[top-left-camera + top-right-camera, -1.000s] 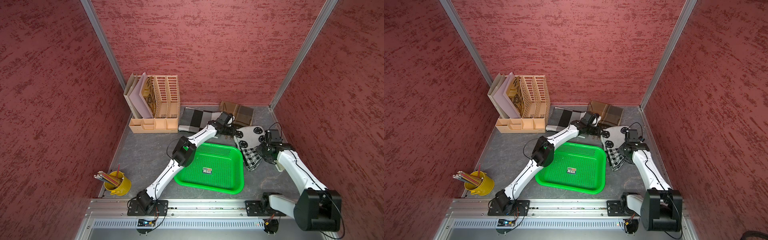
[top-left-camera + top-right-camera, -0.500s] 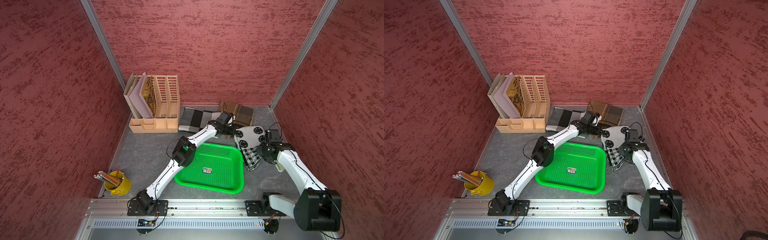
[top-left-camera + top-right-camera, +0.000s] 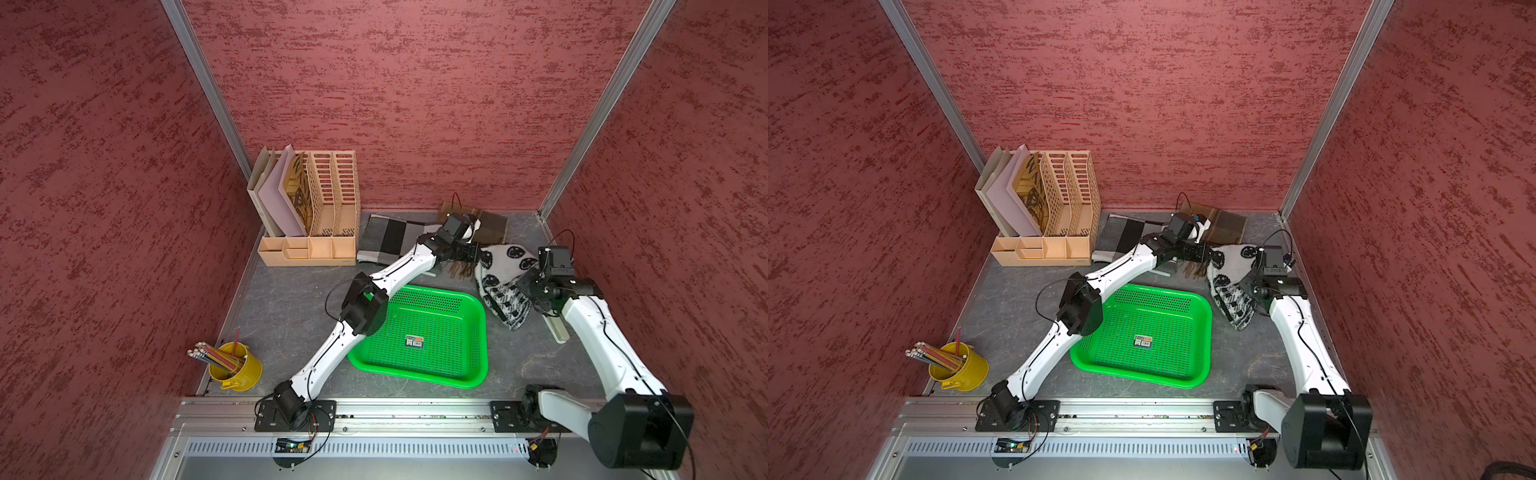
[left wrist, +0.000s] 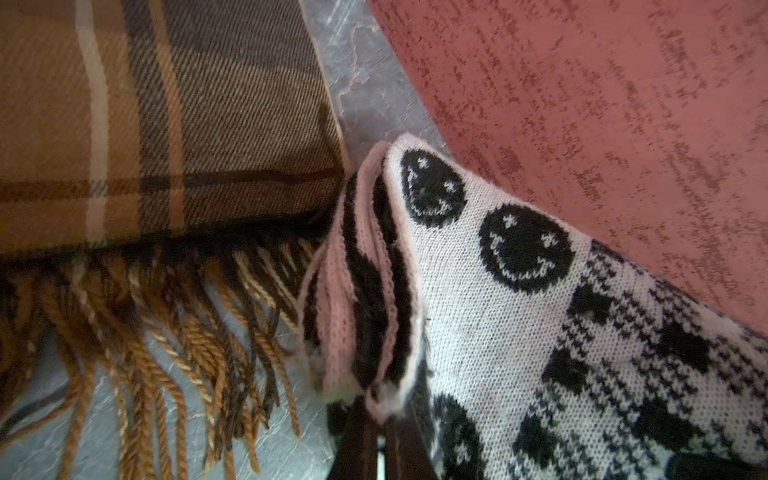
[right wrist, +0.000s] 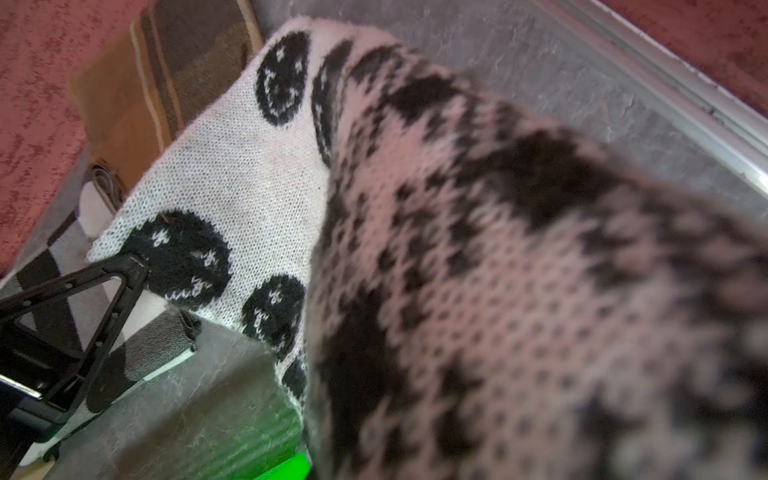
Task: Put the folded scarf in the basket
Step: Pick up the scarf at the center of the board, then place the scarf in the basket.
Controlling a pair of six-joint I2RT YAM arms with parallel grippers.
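We see the left gripper (image 4: 380, 434) clenched on a layered edge of the white knitted scarf with black smiley faces (image 4: 498, 332), its dark fingers (image 4: 353, 444) nipping the hem. The right gripper (image 3: 530, 291) grasps the opposite side. Its jaws are buried in the fabric, which rises up to it and fills the right wrist view. In both top views the scarf hangs tented between the two grippers, outside the shallow bright green perforated plastic basket (image 3: 449, 357) and just beyond its far right corner. The scarf's lower end droops beside the basket's right rim. The basket holds only its small sticker. The fringe of a brown plaid scarf (image 4: 166, 124) lies on the dark grey table (image 3: 291, 316) just beside the pinched edge.
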